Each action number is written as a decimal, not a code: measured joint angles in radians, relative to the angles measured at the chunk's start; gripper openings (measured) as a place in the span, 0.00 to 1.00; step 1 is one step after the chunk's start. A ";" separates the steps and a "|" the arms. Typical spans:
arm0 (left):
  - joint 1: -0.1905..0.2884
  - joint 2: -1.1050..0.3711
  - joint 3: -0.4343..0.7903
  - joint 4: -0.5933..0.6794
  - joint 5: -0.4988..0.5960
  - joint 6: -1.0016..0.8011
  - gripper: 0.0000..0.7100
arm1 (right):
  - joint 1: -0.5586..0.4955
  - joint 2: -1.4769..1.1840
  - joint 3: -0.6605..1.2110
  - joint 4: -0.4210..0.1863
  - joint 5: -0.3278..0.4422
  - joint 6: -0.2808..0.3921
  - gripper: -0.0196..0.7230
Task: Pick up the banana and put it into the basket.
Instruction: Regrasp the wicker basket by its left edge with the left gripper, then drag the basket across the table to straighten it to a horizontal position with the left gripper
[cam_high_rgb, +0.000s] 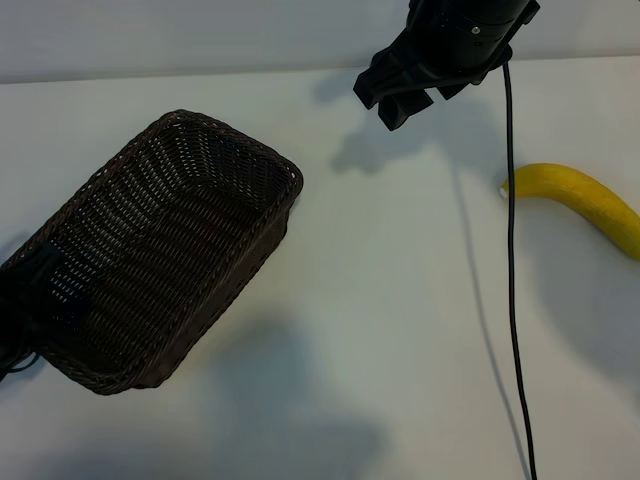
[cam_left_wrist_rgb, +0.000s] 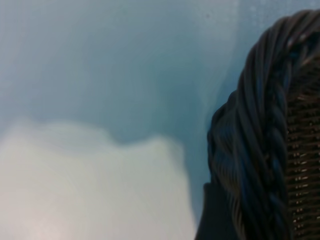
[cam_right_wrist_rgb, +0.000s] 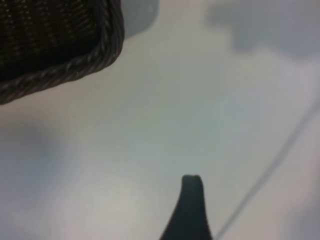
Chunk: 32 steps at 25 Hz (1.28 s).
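The dark brown woven basket (cam_high_rgb: 160, 240) lies at an angle on the left of the white table, with nothing in it. The yellow banana (cam_high_rgb: 590, 198) lies at the far right edge, partly cut off. My right gripper (cam_high_rgb: 392, 98) hangs open at the top, above the table between the two and left of the banana, holding nothing. One of its fingers (cam_right_wrist_rgb: 191, 210) shows in the right wrist view, with a basket corner (cam_right_wrist_rgb: 60, 40) farther off. My left gripper (cam_high_rgb: 20, 300) sits open at the basket's left corner. One finger (cam_left_wrist_rgb: 215, 220) lies beside the braided rim (cam_left_wrist_rgb: 265, 125).
A thin black cable (cam_high_rgb: 513, 300) runs down the table from the right arm, just left of the banana, and only its shadow shows in the right wrist view (cam_right_wrist_rgb: 270, 170). Bare white table (cam_high_rgb: 380, 300) lies between basket and banana.
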 joint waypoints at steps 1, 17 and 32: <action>0.000 0.014 0.001 -0.001 -0.010 0.000 0.74 | 0.000 0.000 0.000 0.000 0.000 0.000 0.83; 0.000 0.114 0.004 -0.027 -0.071 0.005 0.74 | 0.000 0.000 0.000 0.002 0.001 0.000 0.83; 0.000 0.124 0.004 -0.066 -0.078 0.003 0.21 | 0.000 0.000 0.000 0.004 0.001 0.000 0.83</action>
